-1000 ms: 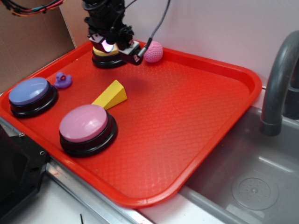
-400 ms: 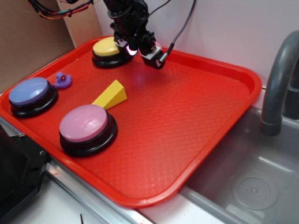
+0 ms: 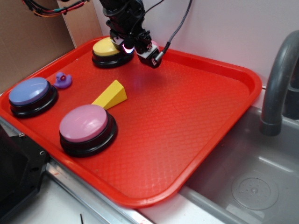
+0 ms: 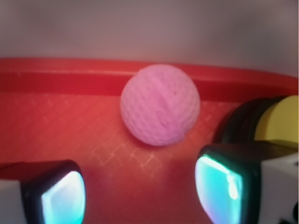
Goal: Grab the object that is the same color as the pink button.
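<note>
The object, a small pink ball with a bumpy knit surface, rests on the red tray against its far rim. My gripper is open. Its two glowing fingertips stand a little short of the ball, one to each side, with bare tray between them. In the exterior view the gripper hangs low over the tray's back edge, just right of the yellow button, and hides the ball. The pink button, a large dome on a black base, sits near the tray's front left.
A yellow button is close to the gripper's left side and shows at the right of the wrist view. On the red tray are also a yellow wedge, a purple duck and a blue-purple button. A grey faucet and a sink are to the right.
The gripper has moved right from over the yellow button to the pink ball and now covers it in the exterior view. Nothing else has moved.
</note>
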